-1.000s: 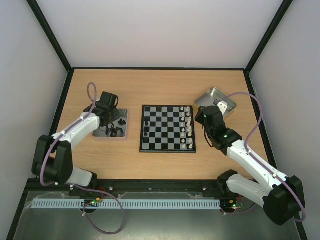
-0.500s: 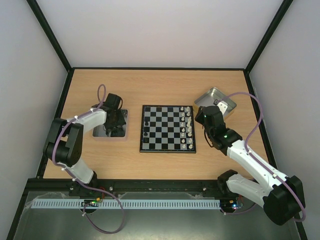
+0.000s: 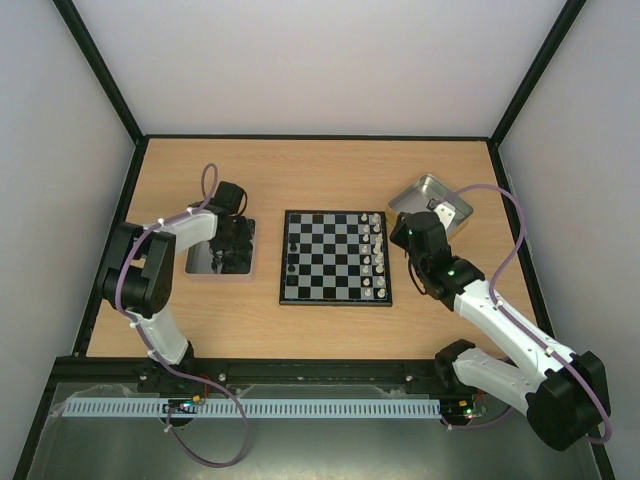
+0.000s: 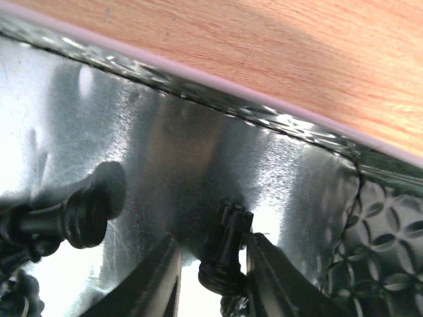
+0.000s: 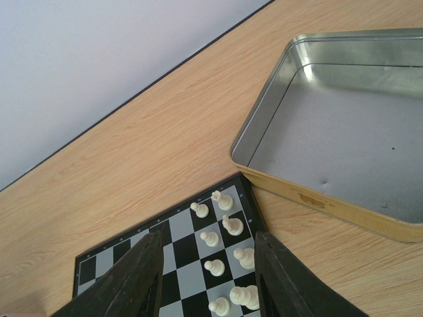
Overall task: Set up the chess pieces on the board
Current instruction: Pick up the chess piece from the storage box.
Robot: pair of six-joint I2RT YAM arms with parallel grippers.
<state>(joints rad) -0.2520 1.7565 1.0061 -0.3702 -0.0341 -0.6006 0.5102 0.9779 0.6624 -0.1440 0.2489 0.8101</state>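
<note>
The pale wooden counter [image 3: 320, 170] carries three things. The board [image 3: 335, 257] lies flat near its middle. A metal tray [image 3: 200, 262] sits apart from the board's left edge. A second metal tray [image 3: 428, 192] sits just beyond the board's far right corner, turned at an angle.

Board [image 3: 335, 258] in overhead, right-wrist views

Black piece [image 4: 225, 254] between left end effector [image 4: 211, 246] fingers: base blurred, outline unclear. Black pieces [image 4: 63, 221] to its left cut by frame edge. Below right end effector [image 5: 206, 238], board [image 5: 188, 247] cropped at bottom; tin [image 5: 317, 198] to its right cropped too.
</note>
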